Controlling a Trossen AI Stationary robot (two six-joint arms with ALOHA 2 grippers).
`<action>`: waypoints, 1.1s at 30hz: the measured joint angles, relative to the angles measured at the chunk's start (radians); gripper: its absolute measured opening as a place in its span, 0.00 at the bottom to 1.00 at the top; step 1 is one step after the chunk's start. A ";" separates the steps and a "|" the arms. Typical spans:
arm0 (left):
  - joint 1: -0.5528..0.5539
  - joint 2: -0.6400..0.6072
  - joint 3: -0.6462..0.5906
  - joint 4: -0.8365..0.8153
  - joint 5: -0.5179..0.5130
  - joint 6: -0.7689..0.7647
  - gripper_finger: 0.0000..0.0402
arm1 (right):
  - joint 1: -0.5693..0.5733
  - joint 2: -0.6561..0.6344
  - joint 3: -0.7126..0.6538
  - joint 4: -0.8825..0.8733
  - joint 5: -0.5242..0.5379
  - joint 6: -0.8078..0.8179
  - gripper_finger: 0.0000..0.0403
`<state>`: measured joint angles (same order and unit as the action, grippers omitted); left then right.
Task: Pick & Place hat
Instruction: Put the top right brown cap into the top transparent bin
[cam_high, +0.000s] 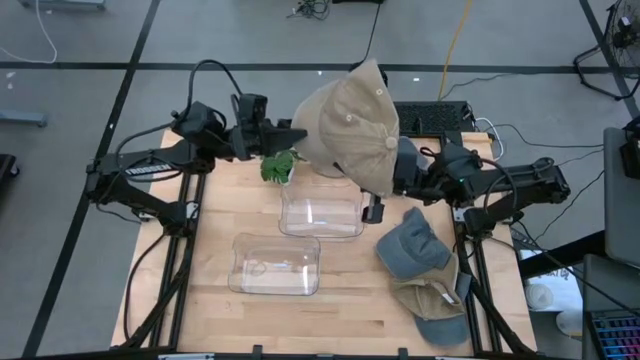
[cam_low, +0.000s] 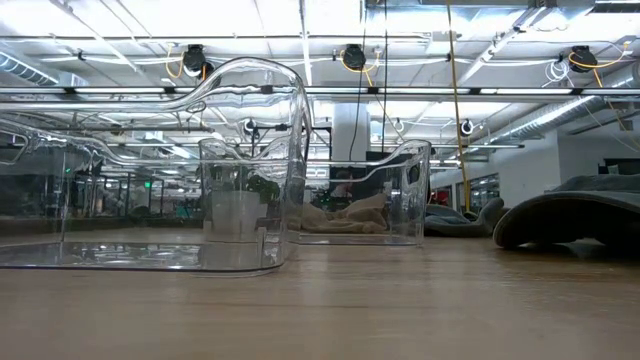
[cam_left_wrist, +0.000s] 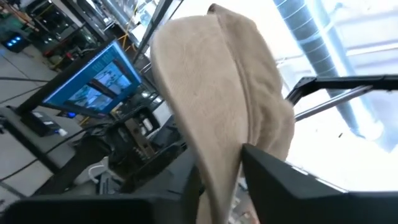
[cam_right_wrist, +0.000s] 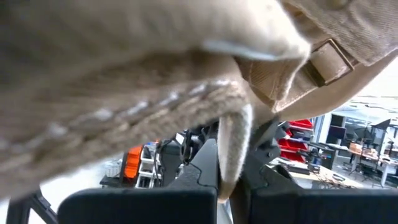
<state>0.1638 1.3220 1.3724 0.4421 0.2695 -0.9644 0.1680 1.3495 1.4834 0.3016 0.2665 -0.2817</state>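
A tan hat (cam_high: 350, 125) hangs high over the table's far middle, held by my right gripper, with the left still closing on it. My left gripper (cam_high: 298, 135) reaches it from the left and is still closing on its left edge; in the left wrist view the tan cloth (cam_left_wrist: 211, 93) runs down between the two dark fingers. My right gripper (cam_high: 392, 175) meets it from the right and is shut on the right edge, close to the hat's strap (cam_right_wrist: 323, 59). Neither the hat nor the grippers show in the low view. My left gripper is closing on the hat's left edge (cam_left_wrist: 219, 177) between its two fingers (cam_left_wrist: 273, 180). It comes in from the table's left, slanting a little upward. The hat stands lifted clear of the table, rising above the fingers. My right gripper pinches a narrow fold of the hat's edge (cam_right_wrist: 229, 146) between its two fingers, beside the strap. It comes from the table's right, slanting slightly upward. The hat spreads above and beyond the fingers, clear of the table.
Two clear plastic bins (cam_high: 320, 215) (cam_high: 275, 265) stand mid-table under and in front of the hat. A small green plant (cam_high: 280, 165) sits near my left gripper. A blue-grey cap (cam_high: 412, 245) and a tan-and-grey cap (cam_high: 435, 305) lie at the near right.
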 joint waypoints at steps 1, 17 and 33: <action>0.000 0.000 0.000 0.004 0.000 -0.006 0.26 | 0.000 0.000 0.000 0.000 0.000 0.000 0.00; 0.006 -0.001 0.000 0.028 0.042 -0.011 0.02 | 0.019 -0.009 -0.001 -0.063 0.048 -0.021 0.10; 0.104 -0.043 -0.002 -0.051 0.277 0.144 0.02 | 0.137 -0.197 0.000 -0.403 0.176 0.350 0.62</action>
<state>0.2682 1.2793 1.3708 0.3914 0.5465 -0.8202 0.3054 1.1527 1.4834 -0.1014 0.4429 0.0686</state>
